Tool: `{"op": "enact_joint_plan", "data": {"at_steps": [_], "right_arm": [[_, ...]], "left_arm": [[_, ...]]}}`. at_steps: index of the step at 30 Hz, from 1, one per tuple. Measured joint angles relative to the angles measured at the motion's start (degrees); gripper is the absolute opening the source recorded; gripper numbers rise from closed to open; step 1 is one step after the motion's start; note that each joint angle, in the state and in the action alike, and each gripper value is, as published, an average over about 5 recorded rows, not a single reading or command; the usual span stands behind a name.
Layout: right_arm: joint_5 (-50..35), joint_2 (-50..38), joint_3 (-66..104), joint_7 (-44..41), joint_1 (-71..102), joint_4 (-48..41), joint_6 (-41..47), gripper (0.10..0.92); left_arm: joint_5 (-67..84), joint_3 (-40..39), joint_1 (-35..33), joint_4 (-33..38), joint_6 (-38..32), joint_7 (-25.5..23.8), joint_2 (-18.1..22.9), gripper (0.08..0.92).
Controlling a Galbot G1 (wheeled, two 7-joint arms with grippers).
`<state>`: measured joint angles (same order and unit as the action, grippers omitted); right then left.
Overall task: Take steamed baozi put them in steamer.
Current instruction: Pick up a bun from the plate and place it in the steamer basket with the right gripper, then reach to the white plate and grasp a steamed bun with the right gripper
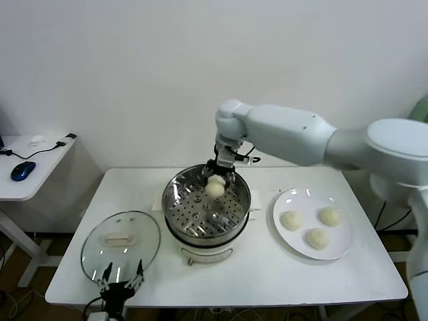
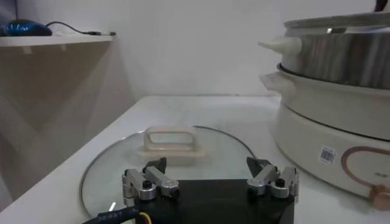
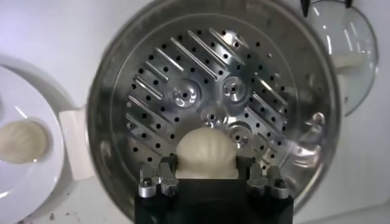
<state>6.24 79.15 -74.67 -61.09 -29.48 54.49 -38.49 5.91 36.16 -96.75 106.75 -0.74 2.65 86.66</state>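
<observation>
Tabletop (image 1: 267, 281) carries the steamer (image 1: 175, 200) at centre, glass lid (image 1: 120, 246) at its 8 o'clock, plate (image 1: 289, 239) at 3 o'clock. Right gripper (image 1: 217, 175) hangs over the steamer's far side, closed on one baozi (image 1: 215, 187) above the perforated tray (image 3: 201, 79). Three baozi (image 1: 291, 220) sit on the plate. Left gripper (image 1: 120, 279) is parked at the near edge beside the lid, fingers spread, empty.

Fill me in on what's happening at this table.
The right gripper holds one steamed baozi above the steamer, whose perforated tray is empty. Three more baozi wait on the white plate beside it. The left gripper sits idle and open at the table's near edge, by the glass lid.
</observation>
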Motion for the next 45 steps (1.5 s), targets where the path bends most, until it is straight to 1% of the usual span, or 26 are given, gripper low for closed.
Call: {"op": "enact_joint_plan", "data": {"at_steps": [5,11,14,19,22,27,32,35,38,45], "right_arm": [[2.82,2.30,2.16,1.31,2.46,-4.97,-1.89,0.645],[4.33,4.74,3.14,1.92,4.34,-9.66,-3.09,0.648],[4.59,5.48,3.28,2.40,4.85,-11.02,-3.45,0.686],[4.40,5.80,3.71,3.07,4.79,-12.10,-3.84,0.801],[2.92,5.35,3.26,2.74,3.66,-11.58,-3.85,0.820],[-3.02,3.12,0.70,0.70,-0.61,-8.77,-3.24,0.823],[-13.79,-1.65,-5.01,-1.88,-7.54,-4.69,0.75,0.823],[-20.81,-6.04,-9.98,-2.71,-12.01,-1.72,5.39,0.823],[-26.10,-11.29,-15.15,-2.62,-15.55,1.85,10.96,0.823],[-32.93,-23.65,-23.92,0.32,-18.25,11.00,24.80,0.823]], "left_arm": [[-0.03,-0.28,0.26,-0.26,-0.15,0.22,0.04,0.823],[0.03,-0.29,0.56,-0.79,-0.44,0.48,0.05,0.823],[0.05,-0.27,0.57,-0.88,-0.53,0.51,0.05,0.823],[0.04,-0.26,0.61,-0.86,-0.56,0.69,0.20,0.823],[-0.06,-0.37,0.52,-0.67,-0.58,0.74,0.30,0.823],[-0.37,-0.76,0.20,-0.23,-0.73,0.67,0.39,0.823],[-0.46,-0.98,0.01,0.00,-0.90,0.58,0.46,0.823],[-0.37,-0.90,0.03,0.02,-1.03,0.53,0.38,0.823],[-0.29,-0.73,0.20,-0.06,-1.24,0.46,0.17,0.823],[-0.22,-0.52,0.43,-0.15,-1.44,0.32,-0.33,0.823]]}}
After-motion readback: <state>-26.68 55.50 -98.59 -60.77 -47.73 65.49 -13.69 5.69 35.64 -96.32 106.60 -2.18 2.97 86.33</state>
